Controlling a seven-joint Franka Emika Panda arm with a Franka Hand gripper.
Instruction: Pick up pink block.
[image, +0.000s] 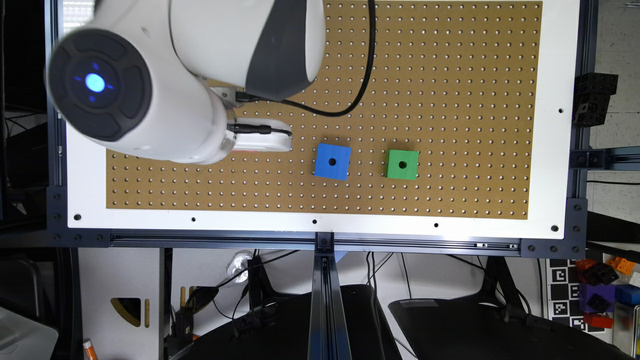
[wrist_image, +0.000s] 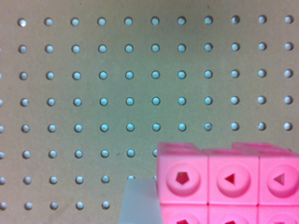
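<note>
The pink block looms close in the wrist view, its face made of small cube cells with round recesses, and the pegboard lies behind it. A pale blurred patch sits against one side of it. In the exterior view the white gripper hangs over the board's left-centre, with a thin pink sliver showing at its lower edge. The rest of the block is hidden under it. The block is held off the board.
A blue cube and a green cube, each with one hole, stand on the brown pegboard to the exterior view's right of the gripper. A black cable loops from the wrist. The arm's bulk covers the board's upper left.
</note>
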